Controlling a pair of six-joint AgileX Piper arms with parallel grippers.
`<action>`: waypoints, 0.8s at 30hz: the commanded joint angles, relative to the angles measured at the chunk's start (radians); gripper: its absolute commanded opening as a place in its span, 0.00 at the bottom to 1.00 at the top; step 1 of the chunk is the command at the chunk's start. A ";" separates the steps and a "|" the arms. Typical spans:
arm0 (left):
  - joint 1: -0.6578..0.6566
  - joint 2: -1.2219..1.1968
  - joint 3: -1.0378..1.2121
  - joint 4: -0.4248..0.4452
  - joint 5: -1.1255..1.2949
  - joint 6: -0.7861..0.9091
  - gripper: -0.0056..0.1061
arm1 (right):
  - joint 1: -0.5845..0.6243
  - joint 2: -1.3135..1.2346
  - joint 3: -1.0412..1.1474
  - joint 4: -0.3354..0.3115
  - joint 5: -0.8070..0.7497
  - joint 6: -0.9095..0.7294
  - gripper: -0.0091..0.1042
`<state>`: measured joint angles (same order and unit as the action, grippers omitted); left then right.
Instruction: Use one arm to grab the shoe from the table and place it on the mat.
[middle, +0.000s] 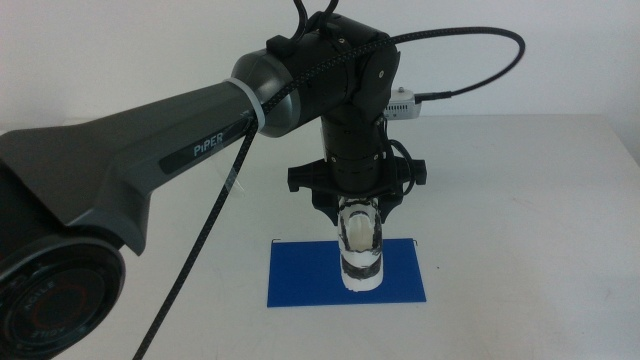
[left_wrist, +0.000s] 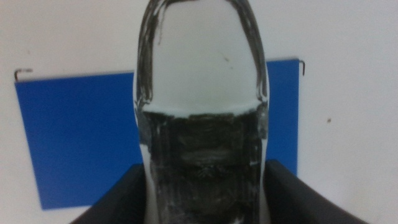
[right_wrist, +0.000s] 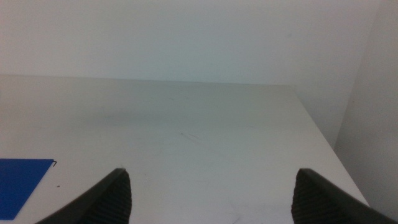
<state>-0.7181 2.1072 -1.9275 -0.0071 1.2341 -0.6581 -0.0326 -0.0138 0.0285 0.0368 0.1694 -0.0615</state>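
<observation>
Two dark jaws of our left hand (middle: 358, 222) pinch the shoe (middle: 360, 248) at its sides, holding it about level. We see it over the blue mat (middle: 300, 275); whether it touches we cannot tell. Our left arm (middle: 150, 165) reaches in from the left, its wrist bent straight down over the white tabletop (middle: 520, 230). Our right hand (right_wrist: 211, 193) waits spread wide, well apart, above bare tabletop.

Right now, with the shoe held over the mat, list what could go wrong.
1. The left hand is shut on the shoe, which is held about level; let go too high, it may topple.
2. The shoe sits near the mat's front edge, so it could end up partly on the table.
</observation>
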 joint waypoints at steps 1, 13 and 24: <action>-0.002 -0.065 -0.035 0.002 0.066 -0.087 0.12 | 0.003 -0.020 -0.010 -0.008 -0.080 -0.013 0.67; -0.002 -0.065 -0.035 0.017 0.066 -0.936 0.12 | 0.003 -0.020 -0.010 -0.008 -0.080 -0.013 0.67; -0.007 -0.064 -0.029 0.063 0.083 -1.461 0.12 | 0.003 -0.020 -0.010 -0.008 -0.080 -0.013 0.67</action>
<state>-0.7188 2.1072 -1.9275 0.0223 1.2341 -2.0884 -0.0326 -0.0138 0.0285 0.0368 0.1694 -0.0615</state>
